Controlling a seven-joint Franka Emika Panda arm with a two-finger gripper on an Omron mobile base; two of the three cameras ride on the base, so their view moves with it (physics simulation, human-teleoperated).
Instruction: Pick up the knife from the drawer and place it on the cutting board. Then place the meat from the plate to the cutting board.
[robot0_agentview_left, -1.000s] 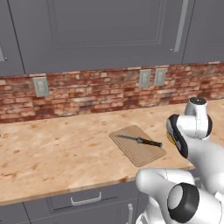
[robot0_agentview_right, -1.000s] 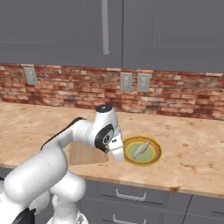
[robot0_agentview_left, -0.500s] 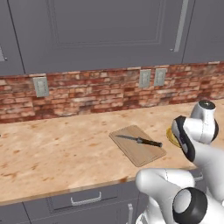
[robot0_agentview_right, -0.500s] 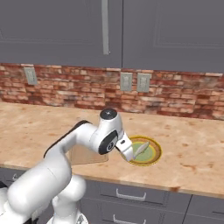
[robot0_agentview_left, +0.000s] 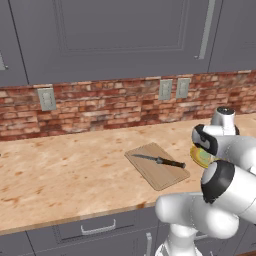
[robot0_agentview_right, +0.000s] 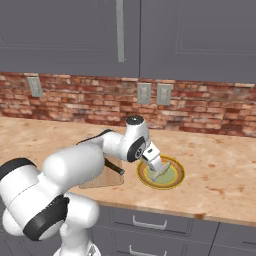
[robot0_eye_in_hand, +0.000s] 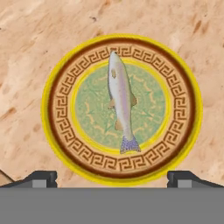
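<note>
1. in the left base view, the knife (robot0_agentview_left: 161, 160) is lying flat on the cutting board (robot0_agentview_left: 157, 165), with its dark handle pointing to the right and its thin blade to the left. the cutting board is resting on the table (robot0_agentview_left: 60, 175), near the front edge. a yellow edge of the plate (robot0_agentview_left: 199, 156) is showing just right of the board, behind the white arm.

2. in the right base view, the gripper (robot0_agentview_right: 159, 168) is hanging over the plate (robot0_agentview_right: 176, 179) with its jaws spread apart and grasping nothing. the meat (robot0_agentview_right: 164, 170) is lying on the plate, partly hidden behind the gripper. the cutting board (robot0_agentview_right: 106, 179) is sitting just left of the plate, mostly covered by the arm, and the dark handle of the knife (robot0_agentview_right: 114, 167) is showing on it.

3. in the hand view, the meat (robot0_eye_in_hand: 122, 101), which is looking like a small pale fish, is lying in the middle of the plate (robot0_eye_in_hand: 57, 105). the two fingertips (robot0_eye_in_hand: 40, 177) are standing wide, one at each side of the plate, not touching the meat.
</note>
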